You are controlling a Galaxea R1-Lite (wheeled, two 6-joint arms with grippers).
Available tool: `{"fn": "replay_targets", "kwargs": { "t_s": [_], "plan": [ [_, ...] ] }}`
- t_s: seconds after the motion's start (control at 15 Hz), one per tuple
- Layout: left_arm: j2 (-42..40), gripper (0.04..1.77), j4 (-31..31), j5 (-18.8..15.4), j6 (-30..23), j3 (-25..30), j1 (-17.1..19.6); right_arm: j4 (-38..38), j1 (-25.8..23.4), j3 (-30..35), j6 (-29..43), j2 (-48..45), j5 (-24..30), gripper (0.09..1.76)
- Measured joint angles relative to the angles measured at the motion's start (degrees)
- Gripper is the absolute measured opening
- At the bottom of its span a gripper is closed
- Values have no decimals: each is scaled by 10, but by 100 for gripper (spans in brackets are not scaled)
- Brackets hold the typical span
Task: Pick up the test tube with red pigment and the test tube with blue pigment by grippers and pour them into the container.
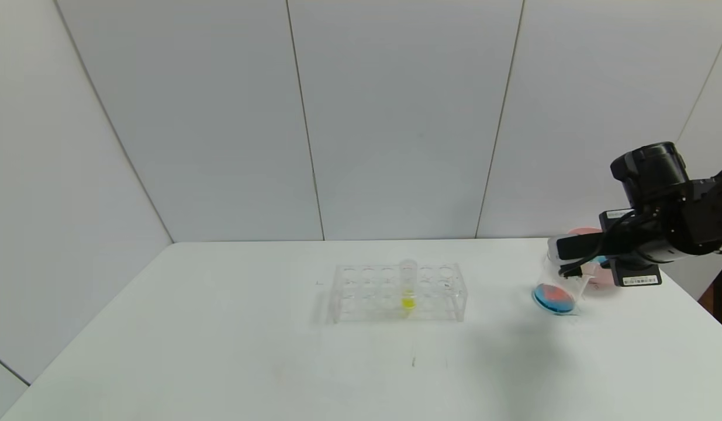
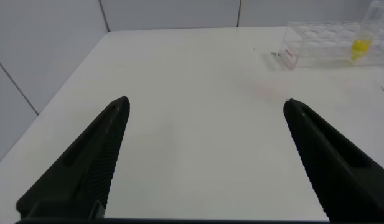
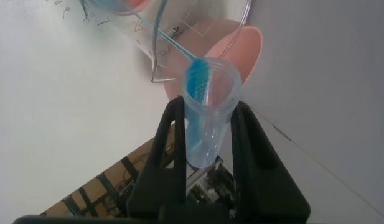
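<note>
Head view: right gripper (image 1: 562, 264) is out at the right end of the bench (image 1: 220, 327), turned sideways over the container (image 1: 556, 290), presumably to tip its tube towards the lip. The container holds blue with some red at its bottom. A pink bowl (image 1: 591, 275) sits just behind it. The tube rack (image 1: 399, 292) stands mid-bench, well apart; its only tube is a tube with yellow liquid (image 1: 407, 286), upright. The test tube with red pigment is not in view.

Left wrist view: left gripper (image 2: 204, 155) hangs over bare bench near the left edge, fingers wide apart, nothing between them; judged idle.

Right wrist view: fingers (image 3: 163, 155) clamped on the test tube with blue pigment (image 3: 207, 109), tilted mouth-first at the container's rim. A thin blue stream runs from the mouth into the container; blue streaks the tube's inner wall. Judged: pour nearly done.
</note>
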Motion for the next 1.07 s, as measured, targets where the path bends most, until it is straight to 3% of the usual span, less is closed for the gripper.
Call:
{"fn": "replay_targets", "kwargs": {
  "t_s": [0.4, 0.73, 1.07],
  "plan": [
    [0, 176, 0, 0, 0, 0, 0, 7, 0, -17, 6, 11, -9, 49],
    [0, 176, 0, 0, 0, 0, 0, 138, 4, -86, 48, 24, -14, 49],
    [0, 176, 0, 0, 0, 0, 0, 164, 9, -133, 60, 40, -14, 49]
  ]
}}
